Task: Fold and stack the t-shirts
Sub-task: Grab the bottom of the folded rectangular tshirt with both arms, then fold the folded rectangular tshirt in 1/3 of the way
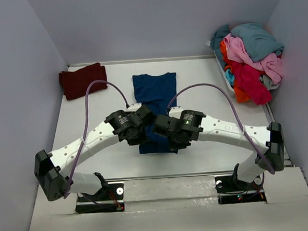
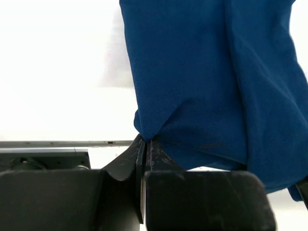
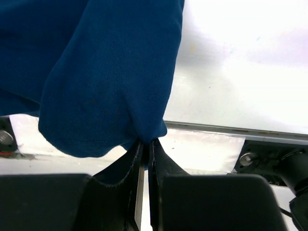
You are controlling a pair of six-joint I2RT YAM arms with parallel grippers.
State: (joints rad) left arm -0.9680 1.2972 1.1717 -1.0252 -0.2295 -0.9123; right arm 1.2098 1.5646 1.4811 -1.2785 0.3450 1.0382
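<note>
Navy cloth of the t-shirt (image 1: pixel 155 89) runs lengthwise straight away from me down the middle of the bench (image 1: pixel 198 162); my left end effector (image 2: pixel 145 144) and right end effector (image 3: pixel 146 143) each clamp a near corner, equally close, so the fold should go forward.

We count two arms, left arm (image 1: pixel 87 143) and right arm (image 1: pixel 233 131), with two grippers, left gripper (image 2: pixel 144 144) and right gripper (image 3: pixel 146 143), and two purple cables (image 1: pixel 102 82). We see one table (image 1: pixel 198 71), one blue t-shirt (image 1: pixel 154 89), one maroon t-shirt (image 1: pixel 83 79), and one white basket (image 1: pixel 226 79) holding one heap of t-shirts (image 1: pixel 254 51), too tangled to number, in several colours.
</note>
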